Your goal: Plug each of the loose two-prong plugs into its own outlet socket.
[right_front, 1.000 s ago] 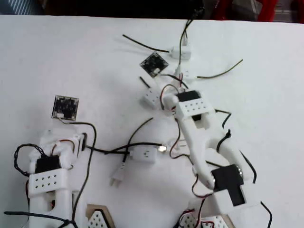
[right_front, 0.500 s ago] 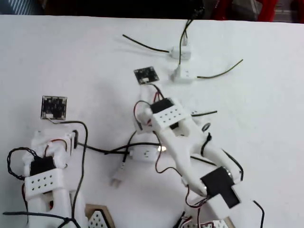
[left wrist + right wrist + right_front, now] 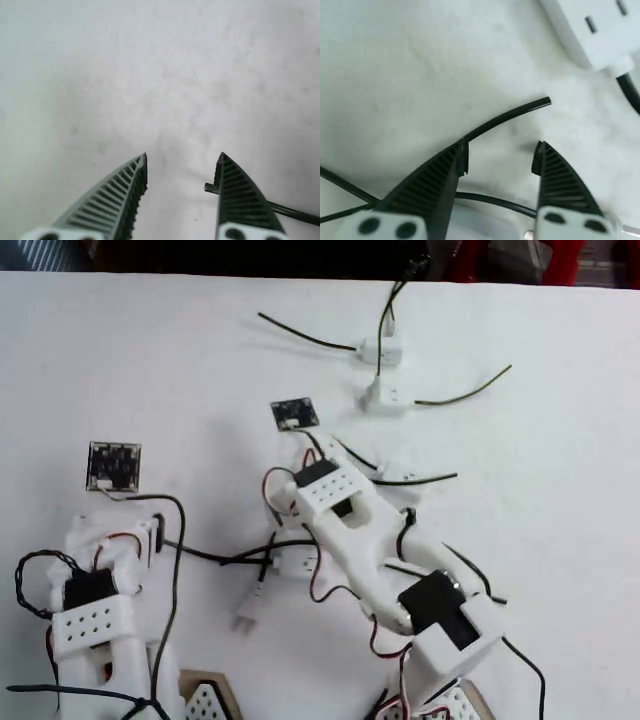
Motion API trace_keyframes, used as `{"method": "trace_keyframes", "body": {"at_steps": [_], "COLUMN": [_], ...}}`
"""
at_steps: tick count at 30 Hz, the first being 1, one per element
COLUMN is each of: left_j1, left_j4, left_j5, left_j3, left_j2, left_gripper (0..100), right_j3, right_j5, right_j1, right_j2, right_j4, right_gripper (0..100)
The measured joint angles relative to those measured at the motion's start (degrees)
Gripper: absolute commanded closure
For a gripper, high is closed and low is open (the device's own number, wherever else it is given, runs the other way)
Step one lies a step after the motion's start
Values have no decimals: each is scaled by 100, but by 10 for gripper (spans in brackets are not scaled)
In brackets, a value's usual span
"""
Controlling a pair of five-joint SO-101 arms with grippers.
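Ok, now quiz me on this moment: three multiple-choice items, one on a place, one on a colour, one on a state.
1. Where does the loose white plug lie in the high view?
A) Seated in a socket at the table's far end
B) On the table, between the left arm and the right arm
C) Clamped in a gripper

2. What colour is the wire stub in the right wrist view?
A) Black
B) Red
C) Yellow

3. How is the right gripper?
A) Shut on the stub
B) Shut on a plug
C) Open, holding nothing

Answers: 1 B, it lies flat on the tabletop between the two arms. 2 A, the stub is black along its whole visible length. 3 C, a gap shows between its fingertips with nothing clamped.
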Motion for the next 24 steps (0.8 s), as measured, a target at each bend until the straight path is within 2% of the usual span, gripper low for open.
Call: {"method": "trace_keyframes", "body": {"at_steps": [11,13,17,24], "left_j1": [0,0,0,0], "left_j4": [0,0,0,0], "left_j5": [0,0,0,0], "left_j3": [0,0,0,0], "left_j2": [0,0,0,0], "left_gripper": [774,774,774,774], "right_j3": [-53,-123,-158,-167], "right_j5": [0,0,0,0], "right_j1": [-132,-123,-97,-123], "right_j2": [343,440,642,281], "right_j4": [-510,-510,-501,-360], "right_gripper": [817,849,991,981]}}
